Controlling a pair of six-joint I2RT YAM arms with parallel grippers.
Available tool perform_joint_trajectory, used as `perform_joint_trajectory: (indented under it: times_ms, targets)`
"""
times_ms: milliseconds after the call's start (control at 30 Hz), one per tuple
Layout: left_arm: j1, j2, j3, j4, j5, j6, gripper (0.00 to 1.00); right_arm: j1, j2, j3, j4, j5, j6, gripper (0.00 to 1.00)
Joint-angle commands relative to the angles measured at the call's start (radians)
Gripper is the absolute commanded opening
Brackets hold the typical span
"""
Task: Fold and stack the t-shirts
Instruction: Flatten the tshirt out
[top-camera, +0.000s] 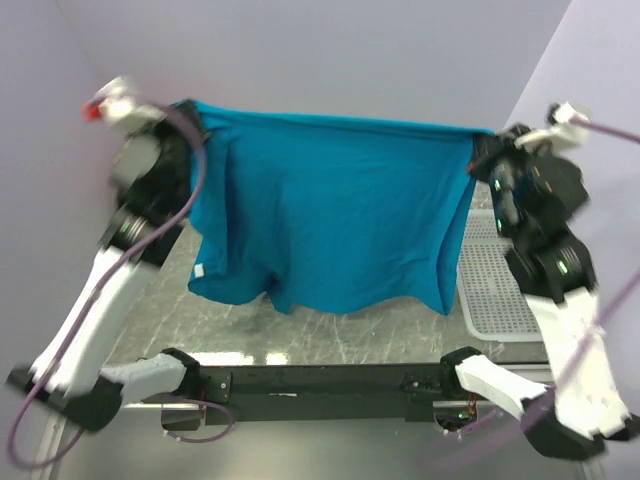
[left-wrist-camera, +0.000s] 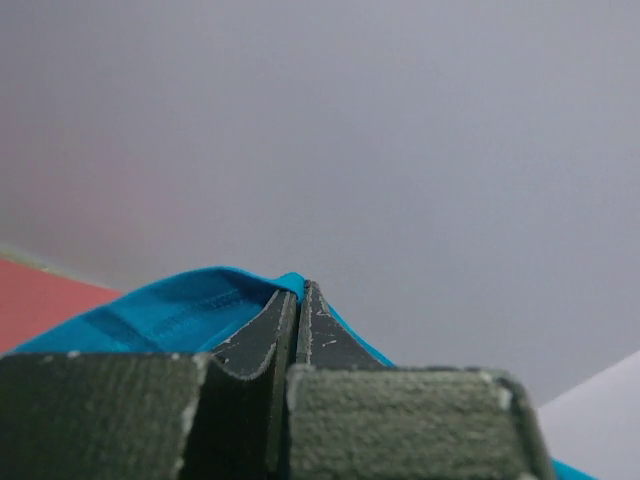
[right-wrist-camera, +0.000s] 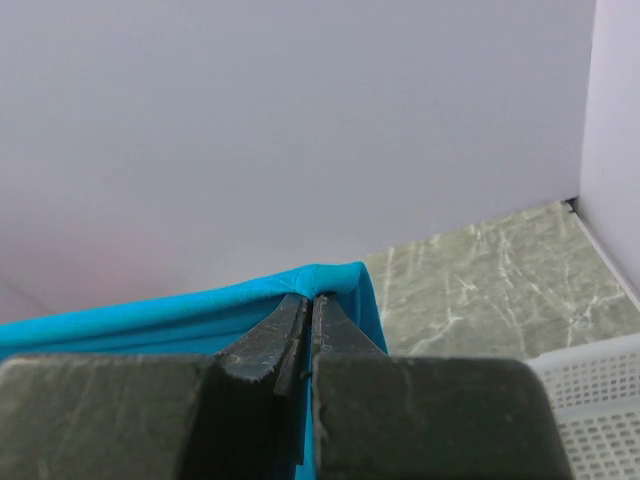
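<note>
The left tool is pinching tightly closed on one top corner of the teal t-shirt; the right tool is clamping the other. The shirt is hanging stretched between them above the table. Its white label, below the left tool, is perhaps too small to read.

The t-shirt hangs spread above the table, its top left corner in the left gripper and its top right corner in the right gripper. The mesh basket sits on the table at right, partly behind the shirt's edge.
</note>
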Motion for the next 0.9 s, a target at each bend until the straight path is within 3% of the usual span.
perform_joint_trajectory:
  times_ms: [0, 100, 167, 333, 433, 467, 600, 733, 867]
  targets:
    - [0.087, 0.18, 0.123, 0.036, 0.058, 0.11, 0.01, -0.189, 0.136, 0.018, 0.108, -0.268, 0.014, 0.0]
    - [0.197, 0.354, 0.246, 0.051, 0.244, 0.127, 0.01, -0.236, 0.228, 0.043, 0.234, -0.353, -0.029, 0.0]
    - [0.231, 0.481, 0.374, 0.083, 0.249, 0.151, 0.01, -0.265, 0.344, 0.142, 0.27, -0.415, -0.043, 0.0]
    - [0.279, 0.706, 0.811, -0.015, 0.381, 0.207, 0.01, -0.312, 0.619, 0.6, 0.109, -0.431, -0.05, 0.0]
    - [0.28, 0.747, 0.971, -0.093, 0.424, 0.236, 0.01, -0.335, 0.674, 0.746, 0.055, -0.491, -0.047, 0.0]
    - [0.279, 0.733, 0.962, -0.087, 0.418, 0.245, 0.01, -0.349, 0.673, 0.75, 0.052, -0.517, -0.046, 0.0]
    - [0.279, 0.561, 0.667, -0.023, 0.397, 0.256, 0.01, -0.372, 0.546, 0.536, 0.099, -0.566, -0.021, 0.0]
    - [0.277, 0.321, 0.19, -0.032, 0.393, 0.173, 0.01, -0.395, 0.414, 0.142, 0.13, -0.577, -0.004, 0.0]
    - [0.239, 0.138, -0.247, -0.044, 0.393, -0.092, 0.01, -0.403, 0.296, -0.204, 0.136, -0.594, 0.023, 0.0]
